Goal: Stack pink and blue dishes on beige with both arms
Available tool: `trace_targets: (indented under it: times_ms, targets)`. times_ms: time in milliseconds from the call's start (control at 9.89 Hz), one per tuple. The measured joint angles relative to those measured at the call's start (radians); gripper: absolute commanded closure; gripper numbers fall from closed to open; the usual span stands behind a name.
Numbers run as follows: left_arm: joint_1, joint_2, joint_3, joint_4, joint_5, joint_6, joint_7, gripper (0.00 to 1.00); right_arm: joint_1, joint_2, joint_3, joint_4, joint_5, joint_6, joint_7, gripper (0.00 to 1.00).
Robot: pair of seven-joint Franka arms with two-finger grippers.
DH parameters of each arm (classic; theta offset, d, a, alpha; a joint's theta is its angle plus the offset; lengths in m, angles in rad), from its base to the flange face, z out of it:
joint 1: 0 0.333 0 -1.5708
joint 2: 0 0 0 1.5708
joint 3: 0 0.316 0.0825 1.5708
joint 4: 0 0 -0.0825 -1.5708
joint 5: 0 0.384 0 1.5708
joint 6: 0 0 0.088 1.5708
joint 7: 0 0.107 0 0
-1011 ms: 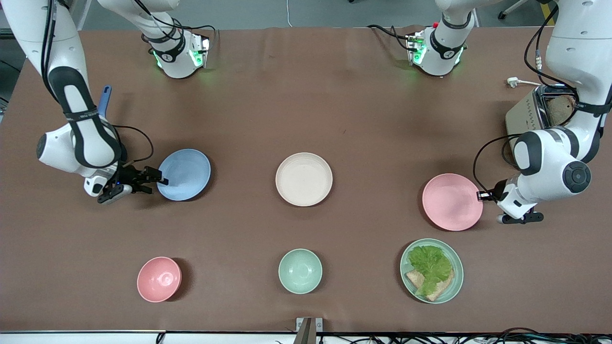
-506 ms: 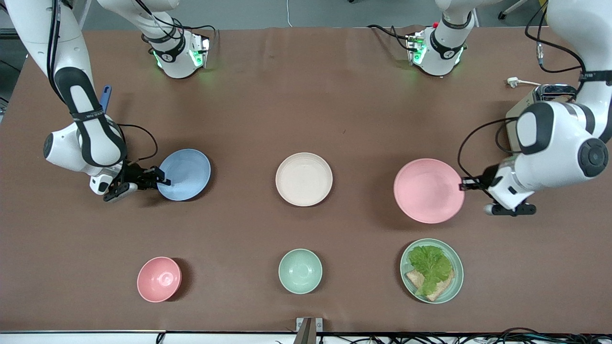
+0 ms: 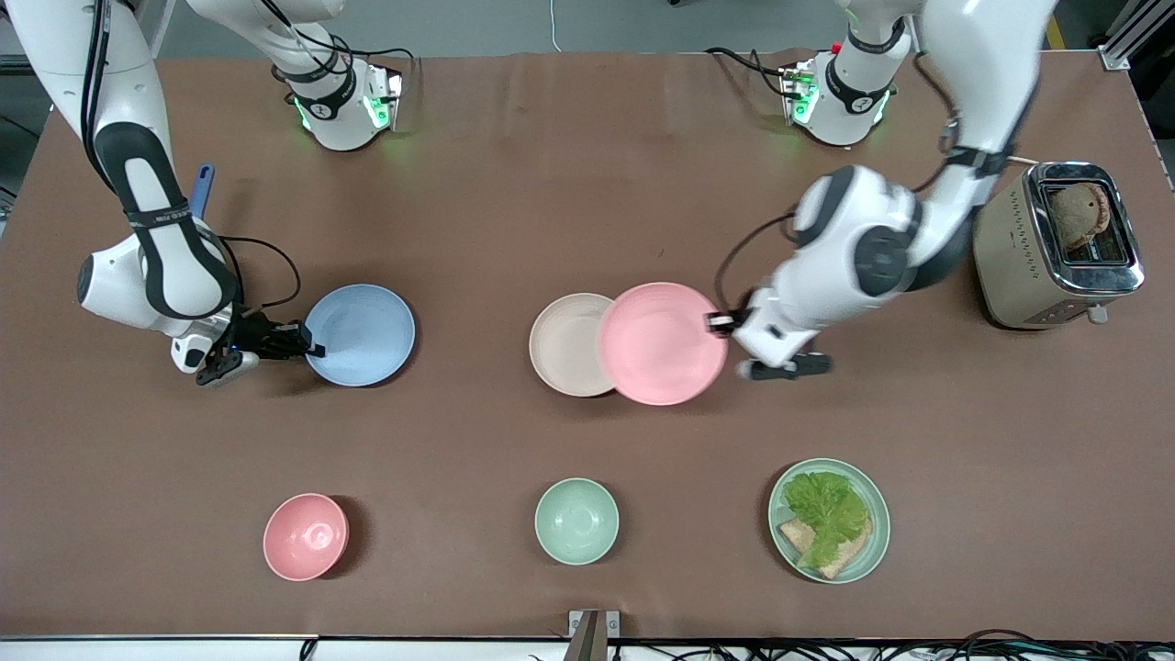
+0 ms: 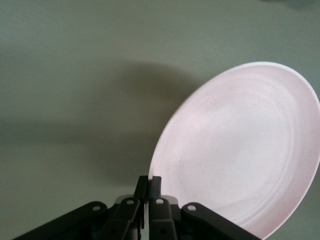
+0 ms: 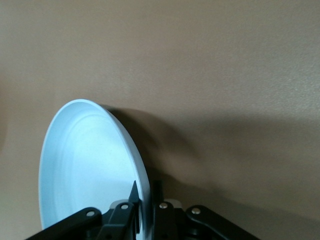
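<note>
My left gripper (image 3: 718, 322) is shut on the rim of the pale pink plate (image 3: 661, 343), carrying it in the air partly over the beige plate (image 3: 562, 344), which rests at the table's middle. In the left wrist view the pink plate (image 4: 240, 150) is pinched between the fingers of the left gripper (image 4: 148, 184). My right gripper (image 3: 310, 347) is shut on the rim of the light blue plate (image 3: 360, 334), toward the right arm's end of the table. The right wrist view shows the blue plate (image 5: 90, 170) tilted, its rim clamped in the right gripper (image 5: 147, 192).
Nearer the front camera stand a pink bowl (image 3: 306, 536), a mint-green bowl (image 3: 576, 520) and a mint-green plate (image 3: 877, 542) with lettuce and bread. A toaster (image 3: 1056, 243) sits at the left arm's end. A blue handle (image 3: 202, 188) lies beside the right arm.
The left arm has carried the pink plate from its end of the table toward the middle, now overlapping the beige plate. The right gripper has closed on the blue plate and shifted it slightly.
</note>
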Motion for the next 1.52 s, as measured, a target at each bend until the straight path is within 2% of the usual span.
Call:
trace_targets:
  times_ms: [101,404,708,809,910,1011,1315,1416,1517]
  targets:
    - [-0.045,0.045,0.001,-0.002,0.014,0.069,-0.047,1.00,0.001,-0.015,0.000,0.019,-0.021,-0.039,0.061,1.00]
    - [-0.112,0.150,0.005,-0.002,0.036,0.176,-0.087,1.00,0.002,-0.085,0.001,0.144,-0.191,-0.246,0.372,0.99]
    - [-0.127,0.185,0.009,-0.002,0.047,0.205,-0.092,0.96,0.016,-0.112,0.006,0.326,-0.248,-0.486,0.648,0.99]
    - [-0.127,0.191,0.011,-0.002,0.053,0.210,-0.092,0.77,0.040,-0.114,0.008,0.368,-0.253,-0.517,0.726,0.99]
    - [-0.127,0.192,0.012,-0.002,0.060,0.211,-0.093,0.22,0.077,-0.119,0.012,0.391,-0.254,-0.521,0.803,0.99]
    - [-0.126,0.192,0.013,-0.001,0.061,0.212,-0.093,0.00,0.121,-0.121,0.021,0.403,-0.256,-0.506,0.875,0.99]
    - [-0.111,0.166,0.014,0.023,0.072,0.214,-0.112,0.00,0.310,-0.121,0.044,0.401,-0.286,-0.346,1.117,1.00]
    - [-0.080,0.117,0.016,0.042,0.092,0.169,-0.112,0.00,0.382,-0.120,0.048,0.389,-0.295,-0.280,1.184,1.00]
    - [-0.027,0.047,0.018,0.080,0.138,0.065,-0.112,0.00,0.447,-0.114,0.052,0.373,-0.297,-0.209,1.237,0.99]
